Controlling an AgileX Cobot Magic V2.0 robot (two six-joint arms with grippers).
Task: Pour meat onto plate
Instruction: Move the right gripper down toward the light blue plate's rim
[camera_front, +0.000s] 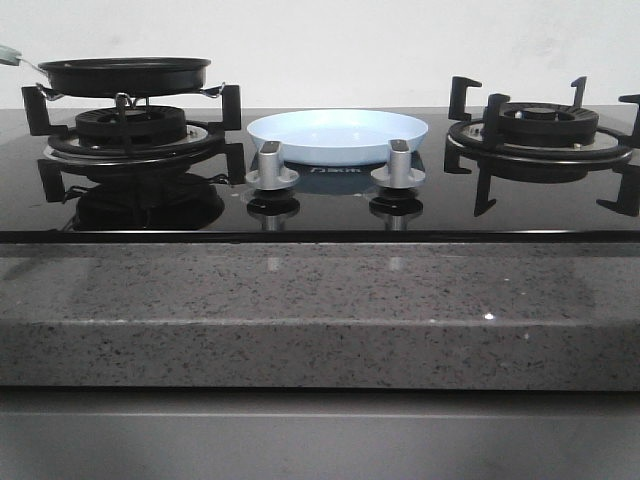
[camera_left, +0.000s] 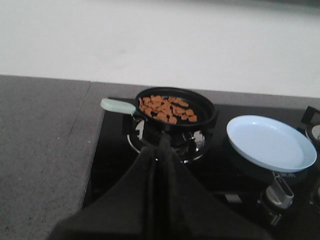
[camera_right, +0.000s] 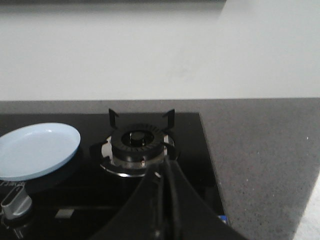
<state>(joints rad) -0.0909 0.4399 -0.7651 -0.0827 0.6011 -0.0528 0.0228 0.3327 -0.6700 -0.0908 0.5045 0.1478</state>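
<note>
Beside the empty plate (camera_left: 270, 142), meat (camera_left: 165, 109) fills the frying pan (camera_left: 200, 117); left gripper (camera_left: 161, 150) and right gripper (camera_right: 164, 175) clenched, grasping nothing.

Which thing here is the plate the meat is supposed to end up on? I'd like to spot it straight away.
Start at the black glass stove with a burner at each end. Between the burners, just behind the two silver knobs, lies the plate. It is the only pale-blue thing there, wide, shallow and empty, unlike the black frying pan on the left burner, which holds the meat.
</note>
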